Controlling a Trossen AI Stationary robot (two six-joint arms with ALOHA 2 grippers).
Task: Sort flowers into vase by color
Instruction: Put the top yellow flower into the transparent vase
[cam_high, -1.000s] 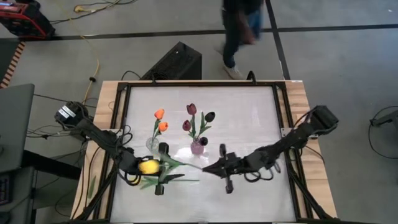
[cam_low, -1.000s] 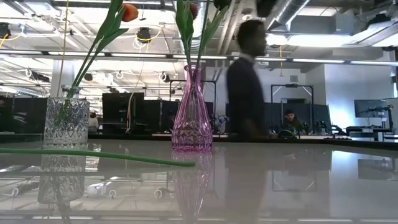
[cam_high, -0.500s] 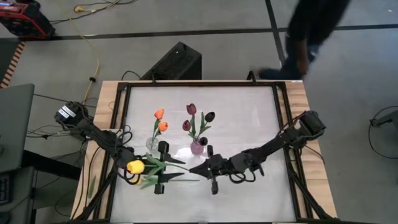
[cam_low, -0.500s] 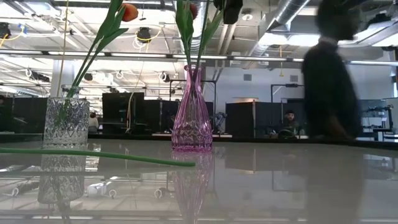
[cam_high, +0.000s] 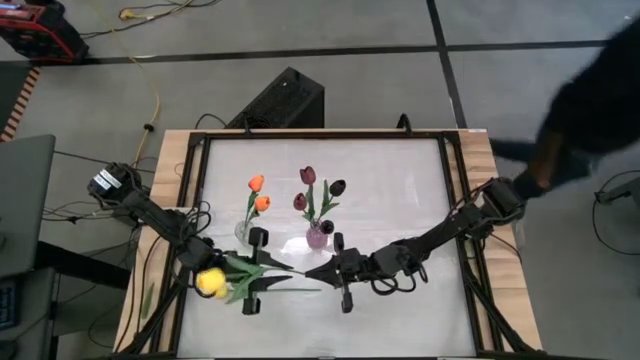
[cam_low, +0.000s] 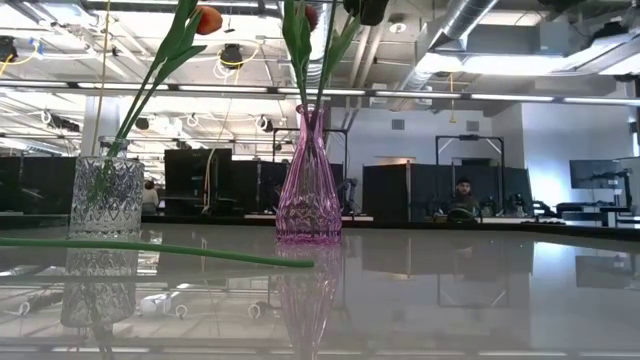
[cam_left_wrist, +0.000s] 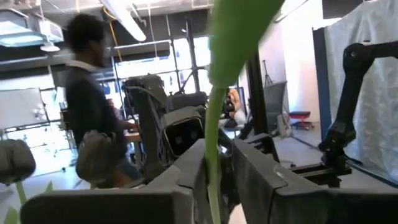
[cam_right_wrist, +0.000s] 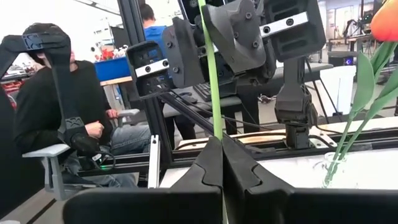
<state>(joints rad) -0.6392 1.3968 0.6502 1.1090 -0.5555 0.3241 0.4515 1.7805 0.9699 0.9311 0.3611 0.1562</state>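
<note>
A yellow tulip (cam_high: 210, 282) is stretched level between both grippers, head toward the table's left. My left gripper (cam_high: 252, 268) is closing on its stem near the leaves. My right gripper (cam_high: 318, 268) is shut on the stem's free end. Two orange tulips (cam_high: 258, 194) stand in a clear glass vase (cam_high: 245, 232) (cam_low: 105, 195). Four maroon tulips (cam_high: 320, 188) stand in a pink vase (cam_high: 318, 238) (cam_low: 308, 190). A thin green stem (cam_low: 150, 246) runs level just above the table in the low view. My left gripper has the yellow tulip's stem (cam_left_wrist: 212, 168) between its two fingers, close below the leaves, with the fingers across it. The head hangs out past the gripper toward the table's left, clear of the table. My right gripper pinches the stem's free end (cam_right_wrist: 215, 127) between its shut fingers, coming level from the table's right, along the stem. The stem runs straight on from it to my left gripper (cam_right_wrist: 249, 37).
Both vases stand just beyond the grippers, toward the far edge. Another thin green line (cam_high: 295, 291) shows on the table nearer than the held stem. A black box (cam_high: 283, 100) sits on the floor beyond the far edge. A person (cam_high: 590, 110) passes at the right.
My right gripper has moved toward the table's left, carrying the stem's free end with it. The yellow head has swung toward the left and near edges, while the stem end moved toward the left too. A person has walked from behind the far edge to the right.
</note>
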